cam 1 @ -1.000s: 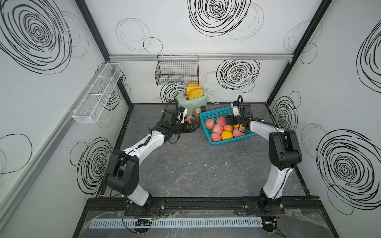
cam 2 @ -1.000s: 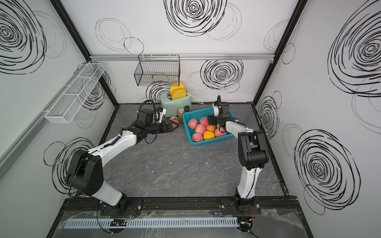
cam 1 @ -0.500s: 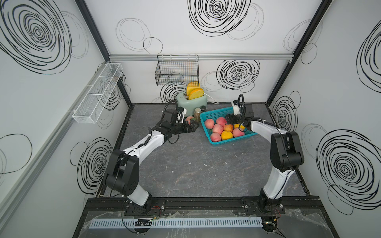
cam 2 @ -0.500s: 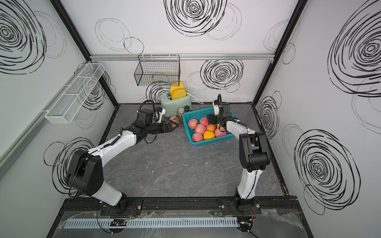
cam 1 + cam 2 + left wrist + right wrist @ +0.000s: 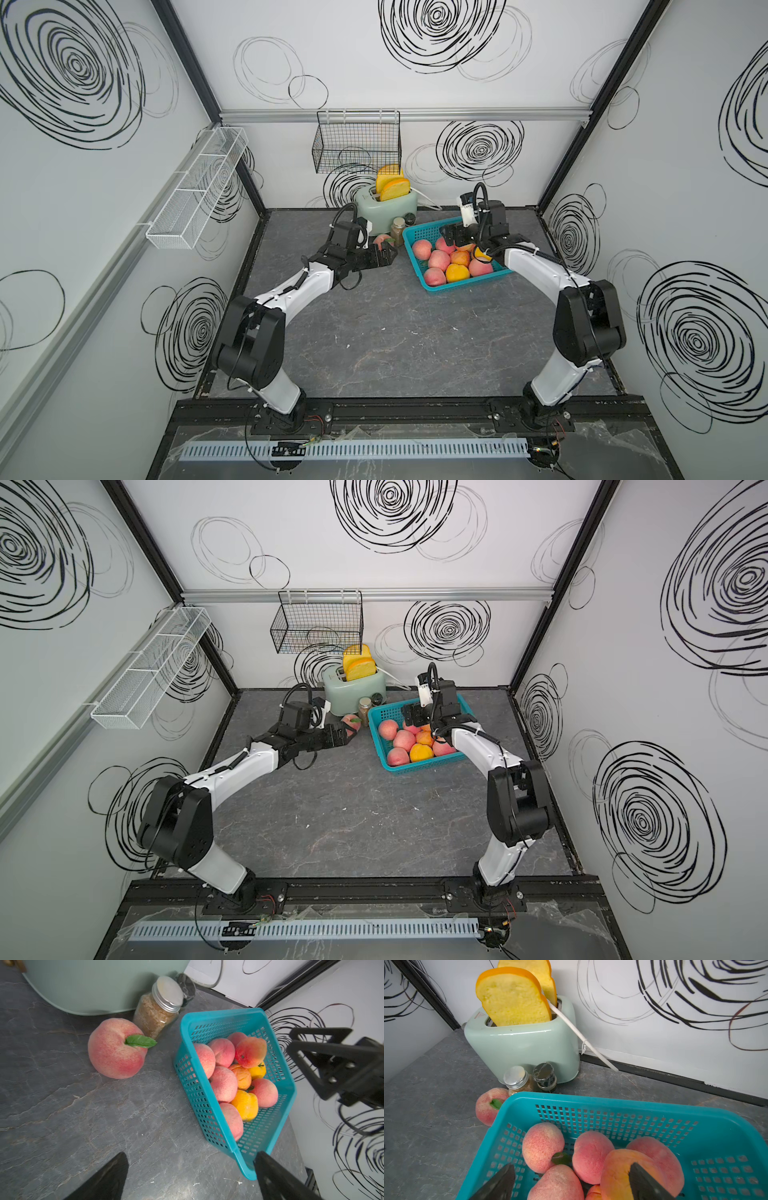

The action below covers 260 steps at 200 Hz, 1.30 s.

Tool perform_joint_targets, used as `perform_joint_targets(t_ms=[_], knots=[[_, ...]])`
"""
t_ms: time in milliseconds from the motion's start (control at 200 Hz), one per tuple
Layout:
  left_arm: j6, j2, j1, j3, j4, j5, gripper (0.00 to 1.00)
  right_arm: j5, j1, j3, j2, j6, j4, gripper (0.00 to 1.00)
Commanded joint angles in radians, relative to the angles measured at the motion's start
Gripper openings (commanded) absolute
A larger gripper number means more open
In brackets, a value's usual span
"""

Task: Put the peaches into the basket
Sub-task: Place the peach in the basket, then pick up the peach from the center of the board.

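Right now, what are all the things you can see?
table: one, grey, under everything.
toaster: one, pale green, by the back wall.
bread slices: two, yellow, in the toaster.
jars: two, silver and dark lids, before the toaster.
basket: one, teal, on the table.
peaches: about ten, pink, orange, yellow, in the basket.
loose peach: one, pink, on the table by the jars.
wire basket: one, black, back wall.
mesh rack: one, white, side wall.
left gripper: one, black, open, near the loose peach.
right gripper: one, black, open, over the basket.
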Motion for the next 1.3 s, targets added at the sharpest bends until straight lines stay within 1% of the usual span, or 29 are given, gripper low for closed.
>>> perform_joint_targets(t_ms=[0, 135, 340, 465, 705, 1075, 1296], knots=[[-0.029, 0.033, 0.002, 0.020, 0.062, -0.085, 0.98, -0.029, 0.019, -0.020, -0.054, 0.013, -0.018, 0.93], [-0.034, 0.084, 0.003, 0.049, 0.076, -0.128, 0.98, -0.044, 0.038, -0.034, -0.079, 0.025, -0.018, 0.95], [-0.033, 0.153, 0.004, 0.053, 0.162, -0.210, 0.98, -0.049, 0.073, -0.075, -0.112, 0.046, -0.016, 0.97], [-0.018, 0.194, 0.002, 0.086, 0.165, -0.250, 0.98, -0.059, 0.088, -0.108, -0.141, 0.057, -0.006, 0.97], [0.043, 0.301, 0.004, 0.172, 0.200, -0.262, 0.98, -0.097, 0.092, -0.136, -0.170, 0.069, 0.001, 0.97], [0.108, 0.416, 0.008, 0.300, 0.151, -0.282, 0.98, -0.110, 0.083, -0.157, -0.163, 0.070, 0.015, 0.97], [0.109, 0.469, 0.012, 0.368, 0.091, -0.288, 0.98, -0.113, 0.067, -0.176, -0.178, 0.076, 0.029, 0.96]])
